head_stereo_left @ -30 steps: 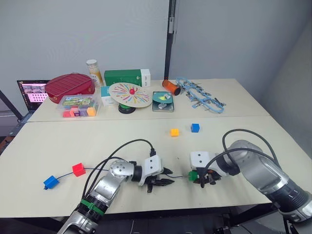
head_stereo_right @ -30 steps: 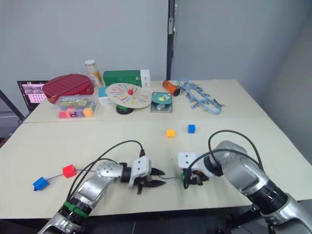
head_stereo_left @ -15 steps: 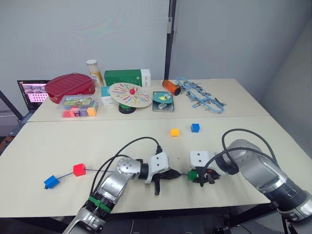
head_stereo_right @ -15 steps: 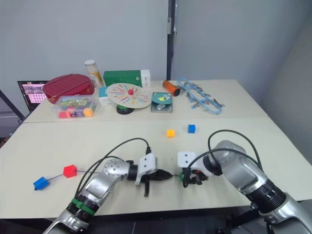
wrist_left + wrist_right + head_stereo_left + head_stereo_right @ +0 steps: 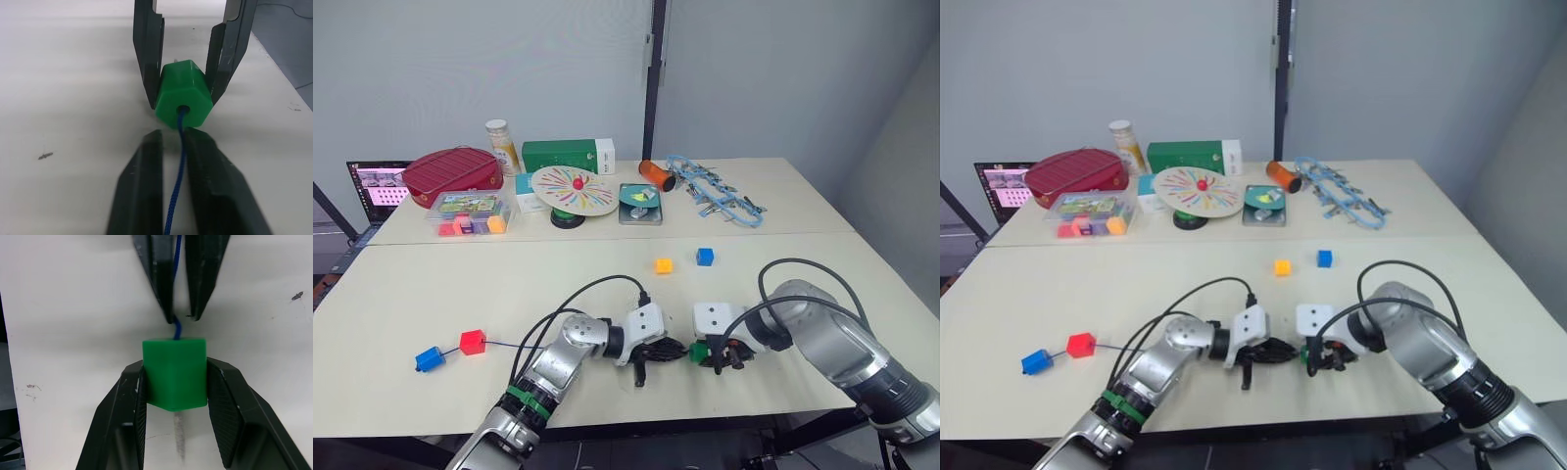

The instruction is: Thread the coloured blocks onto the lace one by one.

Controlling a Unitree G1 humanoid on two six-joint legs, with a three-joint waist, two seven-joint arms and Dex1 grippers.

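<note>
While no writing can be read on the green box [image 5: 570, 155] or the bottle [image 5: 503, 145] in the upper left of the frame, a clear tray [image 5: 470, 211] beside them is seen to hold pink, purple and orange pieces. At the lower centre of the worktop [image 5: 509, 284], the green block [image 5: 174, 373] is pinched between the fingers of the right tool [image 5: 176, 382]. The lace [image 5: 177, 171] is seen entering the block's hole, and its pale tip [image 5: 179, 438] shows at the far side. The left tool [image 5: 173, 147] is pressed nearly together around the lace, just short of the block. At the lower left, a blue block [image 5: 429, 358] and the red block [image 5: 472, 342] sit on the lace. The orange-yellow block [image 5: 664, 265] and another blue block [image 5: 705, 257] lie loose near the centre.
</note>
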